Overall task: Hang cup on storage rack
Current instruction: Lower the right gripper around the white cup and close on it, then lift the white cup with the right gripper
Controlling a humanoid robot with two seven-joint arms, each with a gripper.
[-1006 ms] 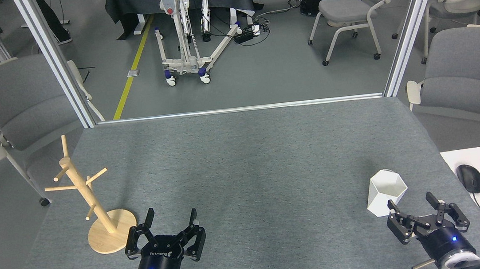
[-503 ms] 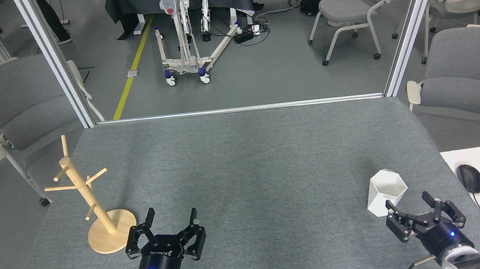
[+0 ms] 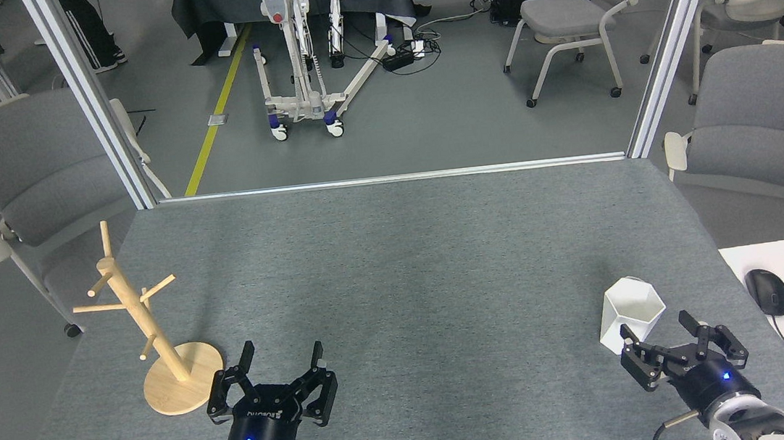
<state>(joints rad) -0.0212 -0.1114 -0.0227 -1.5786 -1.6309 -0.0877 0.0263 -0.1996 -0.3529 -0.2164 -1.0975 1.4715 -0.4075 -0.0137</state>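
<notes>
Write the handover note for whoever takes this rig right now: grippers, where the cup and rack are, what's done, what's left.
Left gripper: open, empty, beside the storage rack base.
Right gripper: open, empty, just in front of the cup, one finger overlapping its lower edge; contact unclear.
Cup: upright on the grey table, near-right side.
Storage rack: near-left side of the table, upright, all pegs bare.
Done: nothing yet; cup not grasped.
Left: grasp the cup, carry it across to the rack, hook its handle on a peg.

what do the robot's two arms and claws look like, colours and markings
Both claws, left and right, are black with linked two-finger mechanisms on round black bodies, each showing a small blue light. The left carries pale lettering. Behind each sits a white-grey wrist section; a thin cable shows near the right wrist.
</notes>
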